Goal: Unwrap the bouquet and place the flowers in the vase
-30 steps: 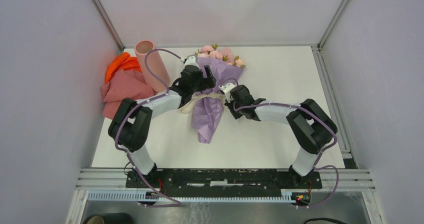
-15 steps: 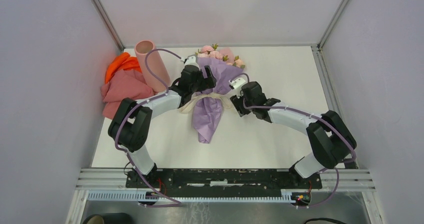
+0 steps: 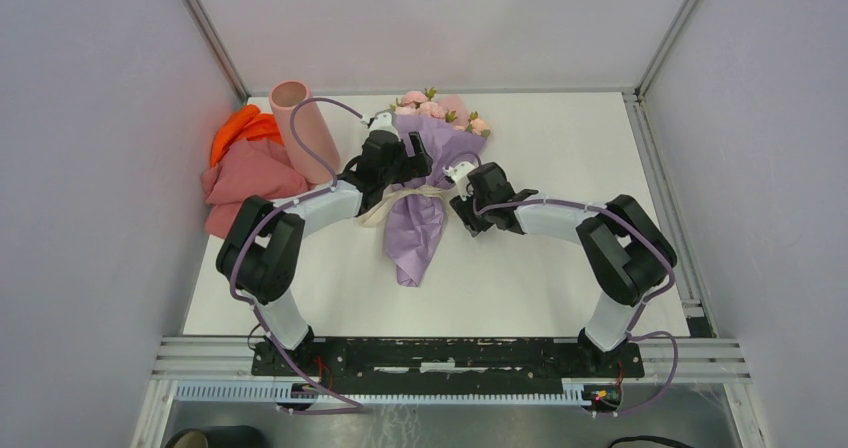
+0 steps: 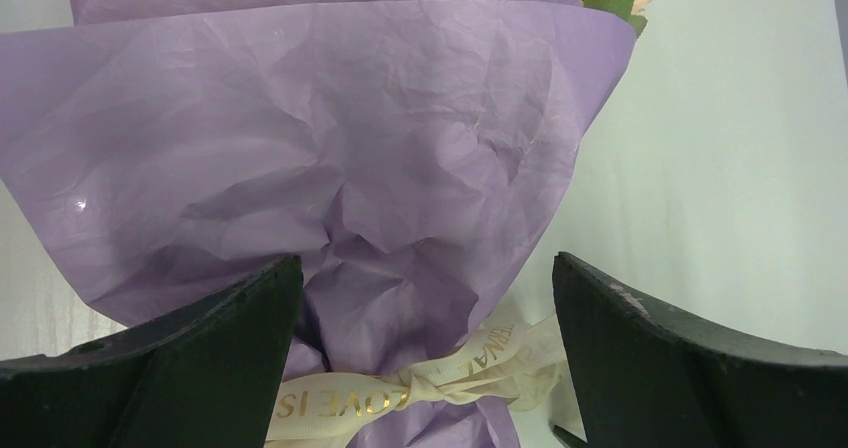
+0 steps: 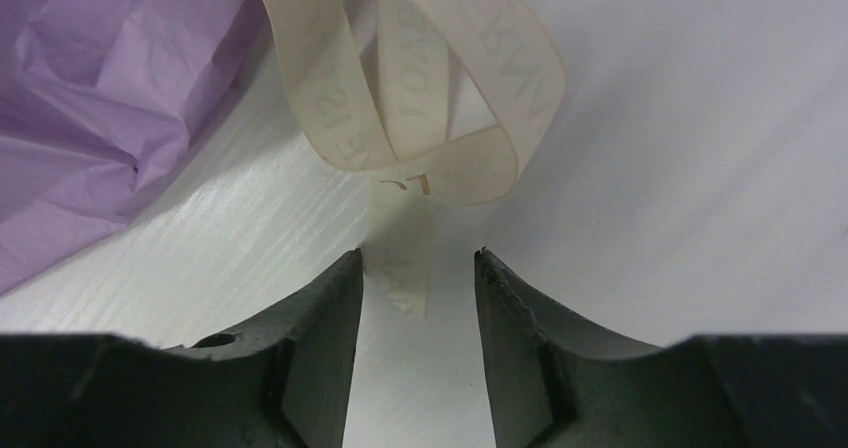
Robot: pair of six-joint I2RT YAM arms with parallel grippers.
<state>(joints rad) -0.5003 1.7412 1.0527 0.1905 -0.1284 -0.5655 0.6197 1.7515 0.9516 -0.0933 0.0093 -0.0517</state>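
Observation:
The bouquet (image 3: pixel 418 218) lies on the table, its lilac paper (image 4: pixel 320 148) tied at the waist by a cream ribbon (image 4: pixel 400 393) that is still knotted. Pink flowers (image 3: pixel 432 108) show at its far end. My left gripper (image 4: pixel 428 278) is wide open, its jaws straddling the paper just above the knot. My right gripper (image 5: pixel 418 260) is open just right of the bouquet. The ribbon's loose tail (image 5: pixel 405 273) lies between its fingertips, ungripped, below a ribbon loop (image 5: pixel 430 98). The pale-pink vase (image 3: pixel 305 133) stands at the back left.
A salmon-pink cloth (image 3: pixel 250 178) and an orange cloth (image 3: pixel 240 130) are bunched at the left edge beside the vase. Grey walls enclose the white table (image 3: pixel 560 268) on three sides. A purple cable (image 3: pixel 310 118) arcs over the vase.
My right gripper has gone from shut to open. Its arm swung out to the right, then came back to the ribbon. The left arm and the bouquet have not moved.

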